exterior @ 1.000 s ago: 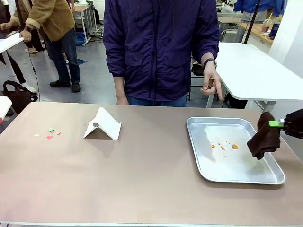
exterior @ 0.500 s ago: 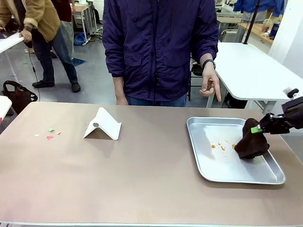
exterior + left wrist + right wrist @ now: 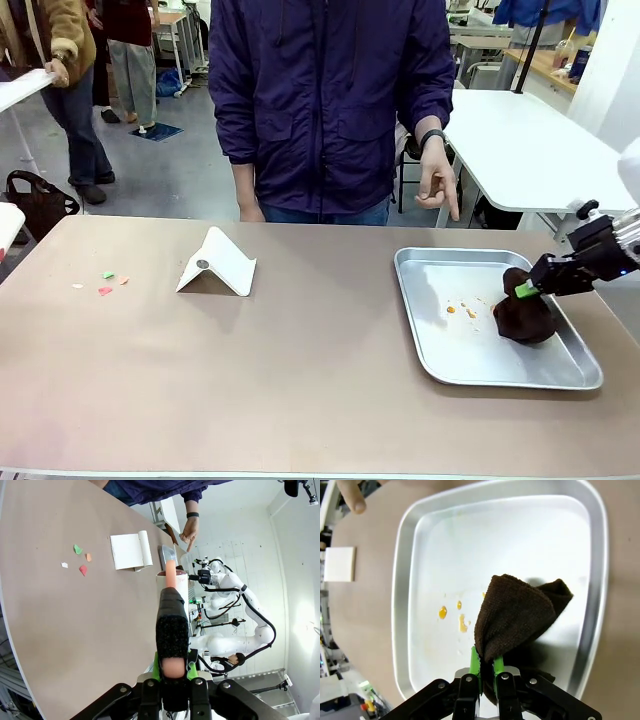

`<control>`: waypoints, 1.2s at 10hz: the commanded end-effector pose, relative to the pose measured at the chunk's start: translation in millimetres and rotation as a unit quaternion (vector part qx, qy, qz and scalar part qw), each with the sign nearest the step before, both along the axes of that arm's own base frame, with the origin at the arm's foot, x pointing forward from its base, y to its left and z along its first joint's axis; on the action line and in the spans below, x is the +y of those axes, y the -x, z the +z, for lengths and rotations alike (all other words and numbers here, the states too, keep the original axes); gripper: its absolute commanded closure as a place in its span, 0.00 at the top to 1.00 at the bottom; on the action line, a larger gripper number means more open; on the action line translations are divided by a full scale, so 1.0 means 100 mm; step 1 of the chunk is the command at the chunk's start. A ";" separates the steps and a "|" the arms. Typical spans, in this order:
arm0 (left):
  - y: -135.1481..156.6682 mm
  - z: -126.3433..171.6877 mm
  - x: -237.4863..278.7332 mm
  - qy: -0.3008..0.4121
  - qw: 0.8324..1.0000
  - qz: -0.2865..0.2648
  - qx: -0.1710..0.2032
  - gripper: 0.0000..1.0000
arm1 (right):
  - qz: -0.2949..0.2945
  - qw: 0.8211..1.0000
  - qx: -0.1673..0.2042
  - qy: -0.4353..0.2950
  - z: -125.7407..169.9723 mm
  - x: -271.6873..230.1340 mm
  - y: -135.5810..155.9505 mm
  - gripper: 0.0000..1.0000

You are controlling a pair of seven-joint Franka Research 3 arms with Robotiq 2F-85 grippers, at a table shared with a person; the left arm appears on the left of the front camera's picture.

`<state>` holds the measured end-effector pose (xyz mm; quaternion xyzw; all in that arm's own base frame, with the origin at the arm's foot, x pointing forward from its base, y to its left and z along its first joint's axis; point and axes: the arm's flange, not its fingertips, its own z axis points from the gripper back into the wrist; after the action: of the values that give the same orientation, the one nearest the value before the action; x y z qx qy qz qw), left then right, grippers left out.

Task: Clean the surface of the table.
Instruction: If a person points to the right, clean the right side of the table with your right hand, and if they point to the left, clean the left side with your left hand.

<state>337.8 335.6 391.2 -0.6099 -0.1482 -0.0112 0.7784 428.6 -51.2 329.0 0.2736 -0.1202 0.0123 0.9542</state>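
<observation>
the table [image 3: 300, 390] spreads its tan-brown top across the whole front view, reaching from the near edge to the person [image 3: 330, 100] in a dark purple jacket who stands at the far side, one hand [image 3: 437, 185] hanging loosely. a metal tray [image 3: 450, 350] lies on the table's right part. a white folded card [image 3: 222, 262] stands like a tent left of the middle, well apart from the tray. a dark brown cloth [image 3: 522, 318] sits bunched on the tray floor by its right wall; the right claw [image 3: 525, 290] is clamped on the cloth's upper fold. the left claw [image 3: 173, 672] is clamped on a black tool [image 3: 171, 625] above the table. small orange stains [image 3: 470, 311] dot the tray just beside the cloth. tiny coloured scraps [image 3: 105, 283] lie near the table's left end.
</observation>
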 end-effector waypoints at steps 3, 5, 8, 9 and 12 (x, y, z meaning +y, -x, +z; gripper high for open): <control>0.04 0.03 -0.01 -0.002 1.000 -0.009 -0.008 0.13 | 0.001 0.999 0.047 0.003 -0.23 0.15 -0.34 0.11; 0.04 0.03 -0.01 -0.002 1.000 -0.009 -0.008 0.13 | 0.029 0.997 0.068 0.004 -0.32 0.30 -0.39 0.11; 0.04 0.03 -0.01 -0.002 1.000 -0.009 -0.008 0.13 | 0.055 0.996 0.072 0.004 -0.35 0.49 -0.39 0.11; 0.04 0.03 -0.01 -0.002 1.000 -0.009 -0.008 0.13 | 0.067 0.995 0.076 0.006 -0.38 0.59 -0.39 0.11; 0.04 0.03 -0.01 -0.002 1.000 -0.009 -0.008 0.13 | 0.120 0.989 0.087 0.018 -0.44 0.93 -0.37 0.11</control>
<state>337.8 335.7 391.3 -0.6098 -0.1482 -0.0113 0.7785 464.1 27.2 289.9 0.2782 -0.0355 0.0897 0.9557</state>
